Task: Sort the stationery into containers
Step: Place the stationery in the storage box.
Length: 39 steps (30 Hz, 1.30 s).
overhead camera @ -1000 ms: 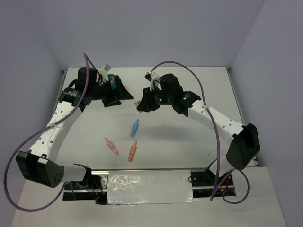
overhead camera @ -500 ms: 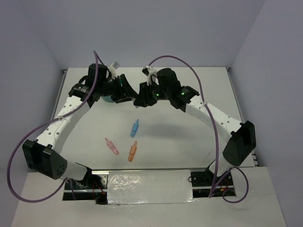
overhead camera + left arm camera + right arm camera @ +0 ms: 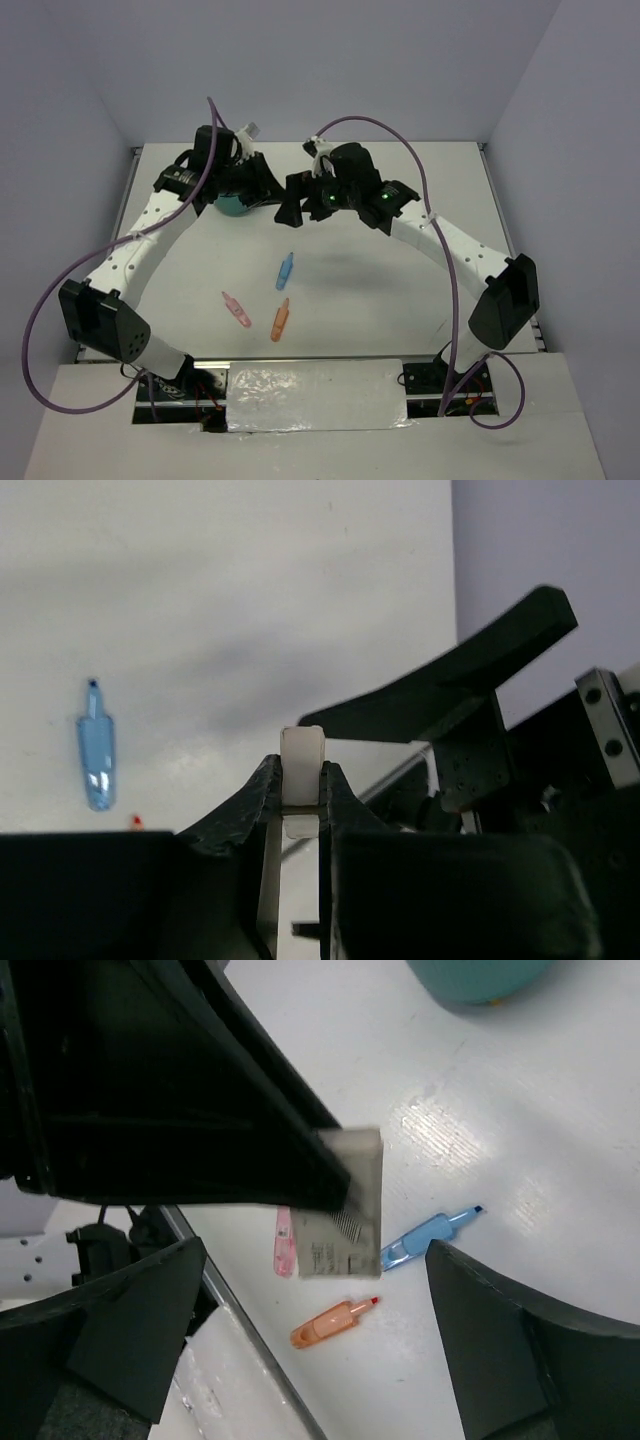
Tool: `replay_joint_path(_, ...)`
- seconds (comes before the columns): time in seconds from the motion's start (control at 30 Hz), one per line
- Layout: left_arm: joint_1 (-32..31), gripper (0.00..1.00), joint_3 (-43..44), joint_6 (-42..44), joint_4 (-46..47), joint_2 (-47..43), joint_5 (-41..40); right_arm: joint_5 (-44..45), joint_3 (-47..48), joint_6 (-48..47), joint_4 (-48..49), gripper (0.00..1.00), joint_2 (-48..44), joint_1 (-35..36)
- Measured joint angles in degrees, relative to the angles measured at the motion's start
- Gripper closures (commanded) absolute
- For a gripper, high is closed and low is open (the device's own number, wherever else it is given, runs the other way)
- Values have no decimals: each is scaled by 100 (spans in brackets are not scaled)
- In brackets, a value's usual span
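My left gripper (image 3: 301,772) is shut on a small white-grey eraser (image 3: 302,745), which stands up between its fingertips. In the right wrist view the same eraser (image 3: 350,1210) hangs from the left gripper's dark fingers, above the table. My right gripper (image 3: 320,1310) stands open around it, its fingers wide apart and not touching it. The two grippers meet at the back middle, left (image 3: 272,192) and right (image 3: 293,203). The teal organiser (image 3: 230,205) stands just left of them. A blue marker (image 3: 286,270), a pink marker (image 3: 236,309) and an orange marker (image 3: 281,318) lie on the table.
The three markers lie in the middle of the white table (image 3: 400,290), nearer the arm bases. Grey walls close in the back and both sides. The teal organiser's edge (image 3: 480,978) shows at the top of the right wrist view.
The left arm swung right to meet the right gripper and its jaws closed on the eraser. The right gripper's jaws opened and let go of the eraser.
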Motion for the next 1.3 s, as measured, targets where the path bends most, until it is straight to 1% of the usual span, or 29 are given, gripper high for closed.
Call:
replay_joint_path(0.07,-2,100,345,297,-87,286,-229,55,-55,127,24,0,-24,-116)
replay_joint_path(0.13,-9,100,901,638,-315,695,-651,166,-332,282,63,0,-173,-402)
replay_joint_path(0.23,-13,100,1849,1228,-568,1539,-1600,479,-1071,511,-79,0,-649,-1147)
replay_joint_path(0.33,20,100,2695,1633,-721,2503,-2516,811,-1582,557,-516,0,-1248,-1757)
replay_joint_path(0.47,57,100,3604,1998,-975,3718,-3453,909,-1790,424,-907,0,-2063,-1788)
replay_joint_path(0.6,103,100,4157,2339,-1174,4374,-4019,817,-2002,293,-1080,0,-2693,-1749)
replay_joint_path(0.7,109,100,4352,2540,-1252,4450,-4232,697,-2223,258,-1187,0,-2894,-1749)
replay_joint_path(0.8,116,100,4527,2686,-1222,4448,-4360,605,-2382,240,-1307,0,-2883,-1749)
replay_joint_path(1.17,262,100,4500,3003,-1130,4437,-4649,402,-2420,168,-1421,0,-2627,-1749)
replay_joint_path(1.2,293,98,4500,3003,-1130,4439,-4653,380,-2404,166,-1423,0,-2610,-1749)
replay_joint_path(1.23,328,93,4500,3003,-1128,4439,-4656,361,-2391,164,-1423,0,-2592,-1749)
replay_joint_path(1.3,391,89,4500,3027,-1106,4439,-4664,330,-2380,153,-1423,0,-2570,-1749)
